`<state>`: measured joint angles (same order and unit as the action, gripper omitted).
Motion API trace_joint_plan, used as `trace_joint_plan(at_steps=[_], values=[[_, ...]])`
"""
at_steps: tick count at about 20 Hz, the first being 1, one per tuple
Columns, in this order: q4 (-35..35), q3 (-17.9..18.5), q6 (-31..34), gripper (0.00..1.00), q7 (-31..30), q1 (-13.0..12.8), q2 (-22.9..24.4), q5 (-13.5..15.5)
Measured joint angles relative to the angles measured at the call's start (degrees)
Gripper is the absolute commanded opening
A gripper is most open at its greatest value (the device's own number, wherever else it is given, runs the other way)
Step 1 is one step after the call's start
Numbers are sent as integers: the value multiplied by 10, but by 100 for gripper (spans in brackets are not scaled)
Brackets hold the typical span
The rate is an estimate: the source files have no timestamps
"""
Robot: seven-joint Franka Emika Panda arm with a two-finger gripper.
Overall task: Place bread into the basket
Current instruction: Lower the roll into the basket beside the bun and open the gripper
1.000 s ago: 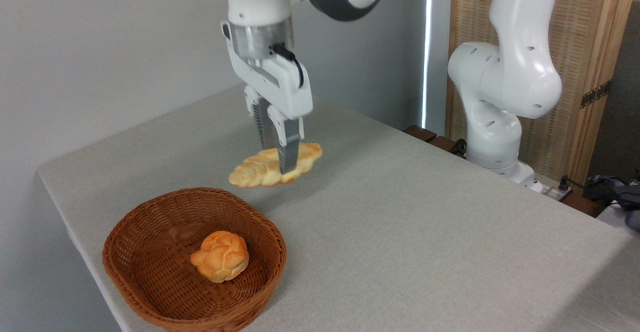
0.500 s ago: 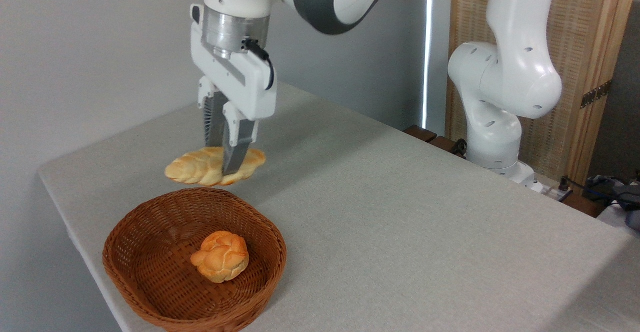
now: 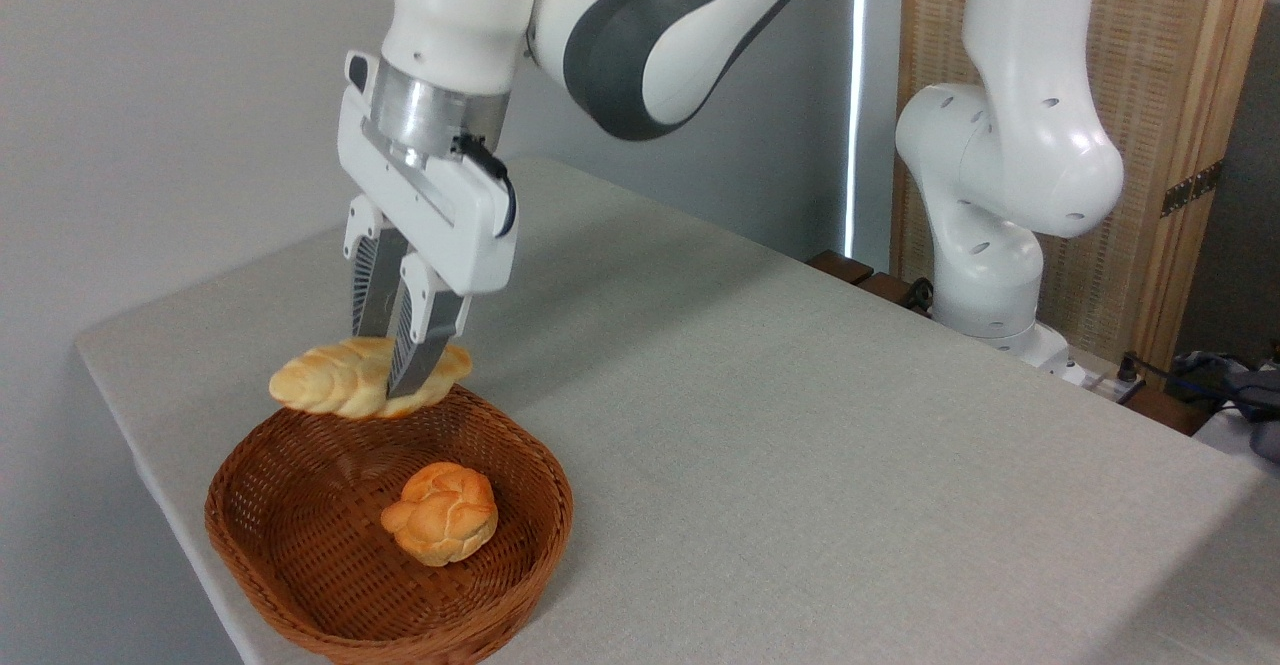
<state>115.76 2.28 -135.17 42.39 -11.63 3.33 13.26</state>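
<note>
The bread [image 3: 325, 382], a pale golden braided loaf, hangs in the air over the far rim of the basket [image 3: 262, 588]. My gripper [image 3: 392, 377] is shut on the loaf's right half, fingers pointing down. The basket is a round brown wicker one at the table's near left corner. The loaf sits level, its left end sticking out past the fingers.
A small round orange-brown knotted bun [image 3: 441, 512] lies inside the basket, right of its middle. The table's left edge [image 3: 130, 435] runs close to the basket. The arm's white base [image 3: 985, 275] stands at the far right, before a wooden screen.
My gripper has carried the bread leftward and toward the camera, from over the bare table to above the basket's far rim.
</note>
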Motion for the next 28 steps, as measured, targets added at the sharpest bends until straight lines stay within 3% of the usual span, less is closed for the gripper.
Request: trace_joint_plan(at_steps=[8, 21, 28], values=[[-1, 0, -18, 100, 0, 0, -30, 7], [-6, 0, -26, 100, -27, 0, -31, 7], [-9, 5, 30, 100, -37, 7, -12, -13]])
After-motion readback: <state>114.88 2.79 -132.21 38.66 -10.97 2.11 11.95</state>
